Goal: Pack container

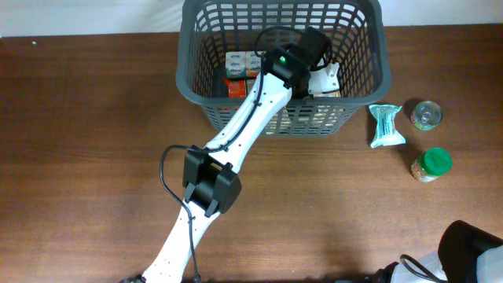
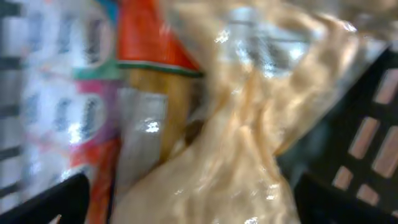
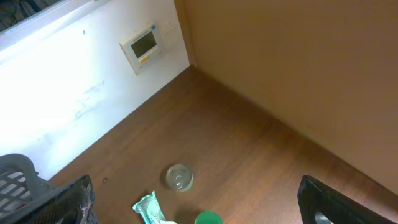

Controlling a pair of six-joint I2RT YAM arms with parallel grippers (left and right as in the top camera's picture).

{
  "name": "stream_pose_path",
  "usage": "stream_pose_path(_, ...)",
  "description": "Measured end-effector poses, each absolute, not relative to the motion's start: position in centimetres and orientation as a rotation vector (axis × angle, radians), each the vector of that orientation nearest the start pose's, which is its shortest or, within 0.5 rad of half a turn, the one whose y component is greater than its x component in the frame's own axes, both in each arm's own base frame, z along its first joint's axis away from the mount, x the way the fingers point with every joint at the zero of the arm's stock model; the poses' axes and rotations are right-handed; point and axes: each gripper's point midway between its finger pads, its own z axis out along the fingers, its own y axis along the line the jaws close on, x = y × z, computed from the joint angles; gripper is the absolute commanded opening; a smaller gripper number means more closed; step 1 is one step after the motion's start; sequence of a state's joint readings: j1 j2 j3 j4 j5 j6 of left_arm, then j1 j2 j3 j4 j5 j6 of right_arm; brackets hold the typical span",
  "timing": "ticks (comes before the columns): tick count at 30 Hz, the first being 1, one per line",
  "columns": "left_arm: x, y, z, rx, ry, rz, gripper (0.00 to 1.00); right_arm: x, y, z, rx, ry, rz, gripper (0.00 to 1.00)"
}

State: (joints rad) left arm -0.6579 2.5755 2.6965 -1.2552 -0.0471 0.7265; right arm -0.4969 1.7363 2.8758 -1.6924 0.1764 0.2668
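The container, a dark grey slotted basket point(image 1: 361, 79), stands at the table's far edge. My left arm reaches into it, and the left gripper point(image 1: 314, 49) is low inside. In the blurred left wrist view the gripper point(image 2: 193, 208) is open, with a tan clear-wrapped bag point(image 2: 249, 124) lying between its fingers. Next to the bag are a red packet point(image 2: 149, 37) and a white printed box point(image 2: 62, 74). The basket wall point(image 2: 373, 124) shows at the right. My right gripper point(image 3: 194, 202) is open and empty, high above the table.
Right of the basket on the table lie a teal packet point(image 1: 385, 126), a small tin can point(image 1: 426, 115) and a green-lidded jar point(image 1: 431, 163). The right wrist view shows them too: the packet point(image 3: 148, 208), the can point(image 3: 179, 177) and the jar point(image 3: 208, 218). The right arm point(image 1: 471, 251) sits at the front right corner.
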Motion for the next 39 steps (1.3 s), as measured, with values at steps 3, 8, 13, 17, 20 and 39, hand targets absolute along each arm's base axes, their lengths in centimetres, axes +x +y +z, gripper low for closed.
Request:
stream_pose_path(3, 47.0, -35.0, 14.5, 1.634, 2.094, 0.120, 0.99, 26.6, -17.8, 49.4, 0.891, 1.936, -0.323, 0.99)
stream_pose_path(8, 47.3, -35.0, 21.8, 1.467, 2.010, 0.114, 0.99, 26.6, -17.8, 49.4, 0.890, 1.936, -0.324, 0.99)
stream_pose_path(13, 46.4, -31.9, 32.9, 1.277, 1.877, 0.108, 0.99, 26.6, -17.8, 49.4, 0.890, 1.936, -0.324, 0.99)
stream_pose_path(17, 45.4, -25.6, 41.9, 1.081, 1.792, 0.144, 0.99, 26.6, -17.8, 49.4, 0.890, 1.936, -0.324, 0.99)
stream_pose_path(20, 45.1, -19.2, 46.2, 0.904, 1.797, 0.191, 0.99, 26.6, -17.8, 49.4, 0.890, 1.936, -0.324, 0.99)
stream_pose_path(39, 47.1, 8.0, 28.0, 0.071, 2.602, 0.184, 0.99, 28.1, -16.0, 48.9, 0.817, 1.977, -0.178, 0.99)
